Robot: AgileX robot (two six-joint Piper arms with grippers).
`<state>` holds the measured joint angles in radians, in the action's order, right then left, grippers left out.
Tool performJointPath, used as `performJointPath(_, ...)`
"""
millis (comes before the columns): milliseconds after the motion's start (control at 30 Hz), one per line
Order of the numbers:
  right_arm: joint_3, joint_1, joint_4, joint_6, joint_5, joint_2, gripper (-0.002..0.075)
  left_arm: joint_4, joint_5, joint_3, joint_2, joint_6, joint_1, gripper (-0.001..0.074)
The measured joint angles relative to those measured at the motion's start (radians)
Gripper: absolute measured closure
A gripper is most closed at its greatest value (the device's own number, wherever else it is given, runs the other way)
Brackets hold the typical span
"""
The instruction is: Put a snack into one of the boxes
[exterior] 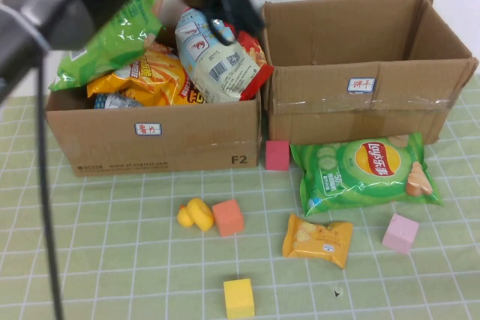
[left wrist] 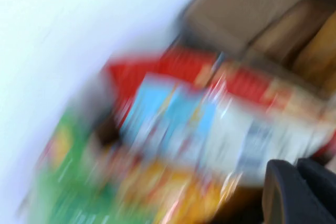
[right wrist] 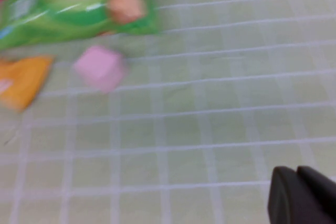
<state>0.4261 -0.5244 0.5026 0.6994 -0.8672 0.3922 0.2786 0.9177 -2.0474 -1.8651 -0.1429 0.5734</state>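
Left end effector [exterior: 225,24], upper centre, is shut and empty near the white-blue snack bag [exterior: 214,58] above the overfilled left cardboard box [exterior: 157,140]; it may slide off. Right end effector [right wrist: 302,200] unseen overhead, opening indeterminate.

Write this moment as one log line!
left claw: over full left box | right claw: above mat | green Lay's bag: on mat | right box: empty

Left box [exterior: 154,136] heaped with snacks; right box [exterior: 360,73] open and roomy.

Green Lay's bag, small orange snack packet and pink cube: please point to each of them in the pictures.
Green Lay's bag [exterior: 364,172]: high view, middle of its front.
Small orange snack packet [exterior: 317,240]: high view, centre of the packet.
Pink cube [right wrist: 100,68]: right wrist view, its top face.
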Motion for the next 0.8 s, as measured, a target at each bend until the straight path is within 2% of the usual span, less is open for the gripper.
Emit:
performJointPath(133,-0.017,0.0,-0.166,-0.259,0.073,0.0,0.0727,0.088,0.16,0.035,0.078,0.046,-0.013,0.0731)
performJointPath(267,-0.017,0.0,-0.323,-0.451,0.098,0.0,0.0727,0.058,0.252,0.16,0.184,-0.021,-0.029,0.0735)
performJointPath(333,-0.017,0.0,-0.378,-0.507,0.106,0.0,0.0727,0.017,0.245,0.256,0.253,-0.043,-0.031,0.0735)
performJointPath(400,-0.017,0.0,-0.411,-0.525,0.106,0.0,0.0727,-0.031,0.21,0.381,0.325,-0.046,-0.031,0.0735)
performJointPath(567,-0.017,0.0,-0.439,-0.54,0.108,0.0,0.0727,-0.149,-0.041,0.71,0.569,-0.048,-0.031,0.0735)
performJointPath(667,-0.017,0.0,-0.439,-0.542,0.11,0.0,0.0727,-0.172,-0.19,0.883,0.74,-0.05,-0.031,0.0735)
performJointPath(800,-0.019,0.0,-0.441,-0.544,0.111,0.0,0.0727,-0.181,-0.3,1.07,0.926,-0.051,-0.031,0.0735)
